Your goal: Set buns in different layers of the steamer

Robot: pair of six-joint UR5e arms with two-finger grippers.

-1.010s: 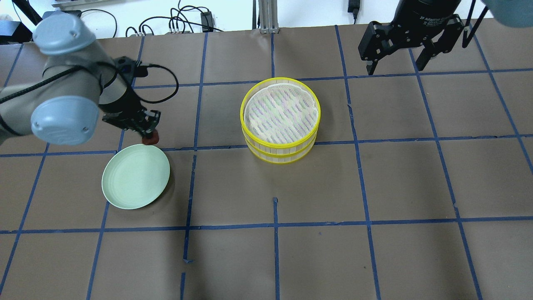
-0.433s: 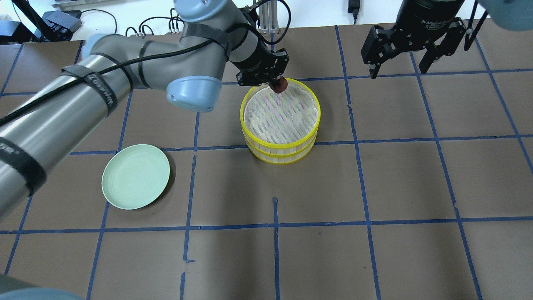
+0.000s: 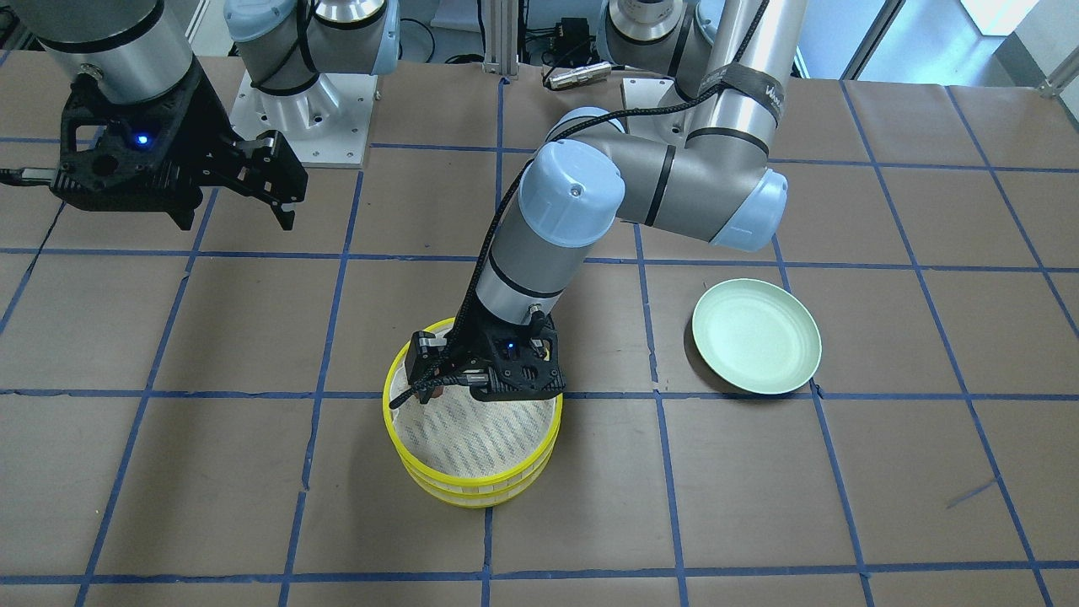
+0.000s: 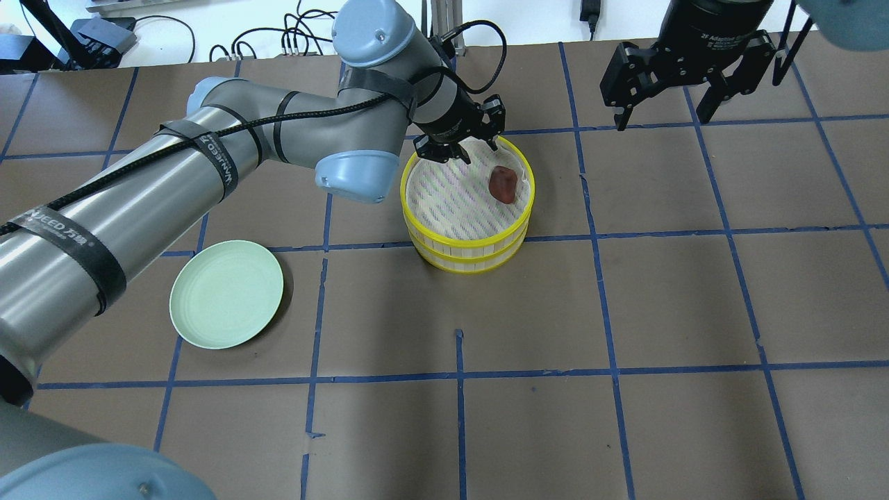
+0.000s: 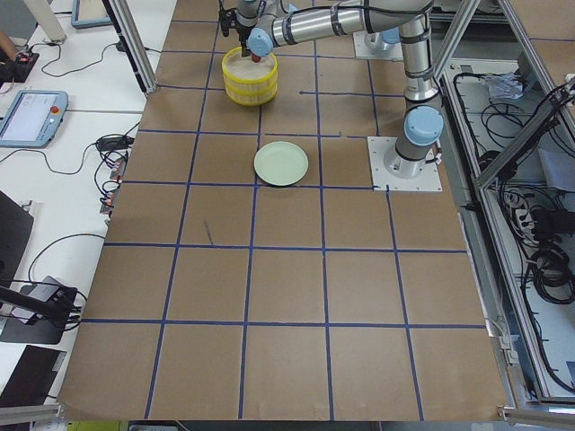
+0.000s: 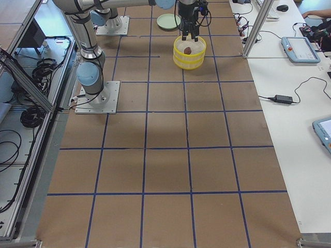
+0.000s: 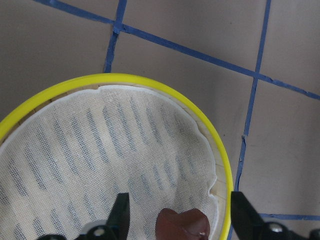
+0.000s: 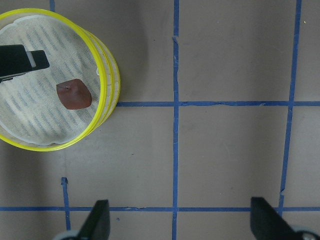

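Note:
The two steamer layers [image 4: 469, 253] stand stacked at mid-table, with yellow rims and a white mesh cloth on top. The reddish-brown bun [image 4: 502, 185] lies loose on the top layer's cloth, near its right side. It also shows in the left wrist view [image 7: 182, 225] and the right wrist view [image 8: 74, 94]. My left gripper [image 4: 458, 150] is open and empty just above the stack's far rim, beside the bun. My right gripper [image 4: 660, 104] is open and empty, high at the far right. The white bun shows in no view.
A pale green plate [image 4: 226, 293] lies bare at the front left of the steamer, also seen in the front-facing view [image 3: 756, 335]. My left arm stretches over the table from the left. Blue tape lines grid the brown table. Cables lie beyond the far edge.
My left arm has carried the reddish-brown bun from beside the plate to the steamer and let go. The bun now lies on the top cloth. The right gripper has hardly moved.

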